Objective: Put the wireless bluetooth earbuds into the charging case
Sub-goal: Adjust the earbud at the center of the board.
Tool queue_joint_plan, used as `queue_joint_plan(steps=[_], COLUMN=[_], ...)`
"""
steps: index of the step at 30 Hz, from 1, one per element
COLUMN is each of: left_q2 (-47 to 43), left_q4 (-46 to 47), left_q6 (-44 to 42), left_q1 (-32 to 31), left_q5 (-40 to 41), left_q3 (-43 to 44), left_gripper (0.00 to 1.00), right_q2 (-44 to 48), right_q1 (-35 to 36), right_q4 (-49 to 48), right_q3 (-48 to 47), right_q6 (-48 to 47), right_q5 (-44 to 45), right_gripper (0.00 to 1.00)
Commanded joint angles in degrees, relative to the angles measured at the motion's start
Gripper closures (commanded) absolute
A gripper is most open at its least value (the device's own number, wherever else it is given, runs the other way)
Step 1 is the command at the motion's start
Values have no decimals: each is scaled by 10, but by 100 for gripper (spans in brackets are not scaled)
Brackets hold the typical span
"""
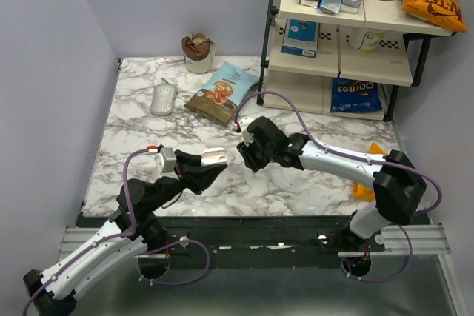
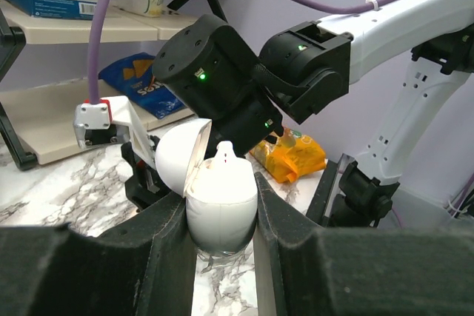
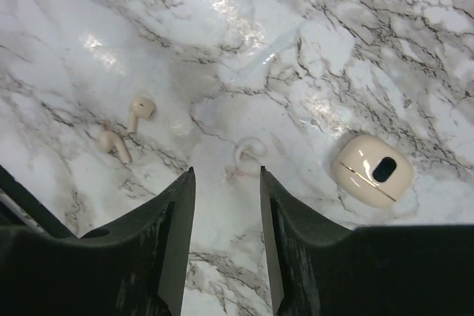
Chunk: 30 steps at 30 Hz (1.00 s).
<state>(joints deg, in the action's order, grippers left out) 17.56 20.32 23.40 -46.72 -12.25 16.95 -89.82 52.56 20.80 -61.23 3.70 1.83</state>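
My left gripper (image 2: 221, 206) is shut on the charging case (image 2: 221, 205), a white pebble-shaped shell held upright with its lid (image 2: 178, 157) swung open to the left. One whitish earbud (image 2: 226, 153) stands in the case, its stem poking up. In the top view the case (image 1: 215, 157) hangs above the marble table (image 1: 296, 183) at mid-front, and my right gripper (image 1: 248, 155) sits just right of it. The right gripper (image 3: 227, 175) is open with nothing between its fingers. On the marble below lie two earbuds (image 3: 139, 107) (image 3: 112, 144) at left and a small whitish piece (image 3: 248, 155) ahead of the fingertips.
A closed cream pebble-shaped case (image 3: 372, 170) lies on the marble to the right. A snack bag (image 1: 222, 92), a grey oval object (image 1: 164, 99) and a brown-topped cup (image 1: 198, 52) stand at the back. A shelf rack (image 1: 348, 42) fills the back right; an orange packet (image 1: 366, 183) lies near the right arm.
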Motion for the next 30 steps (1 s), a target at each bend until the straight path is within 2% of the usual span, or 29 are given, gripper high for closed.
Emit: queue_joint_plan(steps=[1,8,30], left_q2=[3,5,15], left_q4=[-4,5,0], left_q6=[-6,7,1], left_q1=[-5,-6,-7], left_q5=[13,15,20], left_q3=[-3,-13,-10], left_gripper=[100,100,100], right_q2=[-13,-42,-67], right_q1=[4,4,2], right_q4=[-28,-55,-72], right_q3=[30,41,45], right_q6=[39,54,61], right_q5=[-58,-87,-22], right_gripper=[53,53,50])
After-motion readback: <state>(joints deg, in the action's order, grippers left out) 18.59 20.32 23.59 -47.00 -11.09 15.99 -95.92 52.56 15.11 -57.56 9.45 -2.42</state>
